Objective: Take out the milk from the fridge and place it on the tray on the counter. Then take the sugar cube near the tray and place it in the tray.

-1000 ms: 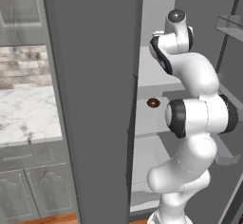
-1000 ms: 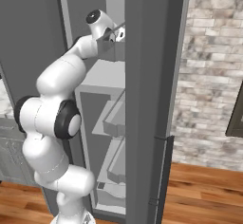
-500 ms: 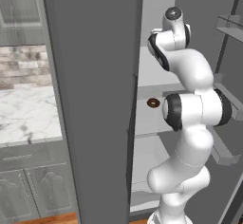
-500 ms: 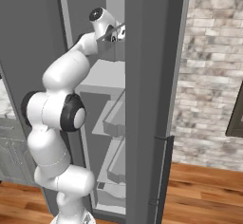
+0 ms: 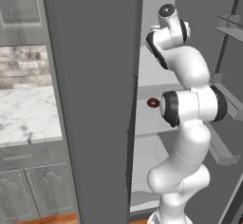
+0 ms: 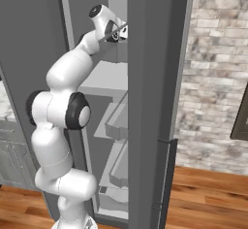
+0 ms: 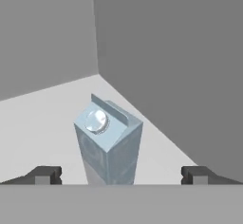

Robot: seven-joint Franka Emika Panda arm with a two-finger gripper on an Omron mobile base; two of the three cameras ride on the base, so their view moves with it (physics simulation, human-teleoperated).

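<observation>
Reaching deeper than a second ago, the arm has pushed into the fridge (image 5: 95,99). Its gripper (image 7: 121,174) is wide open, holding nothing, facing the milk (image 7: 108,140) standing upright on a shelf (image 7: 42,123) near the back corner.

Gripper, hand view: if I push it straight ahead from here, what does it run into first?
Most likely the milk. It stands upright on the fridge shelf, centred ahead of the open gripper's fingertips, near the back corner. Nothing sits between them, though the remaining depth is hard to judge.
</observation>
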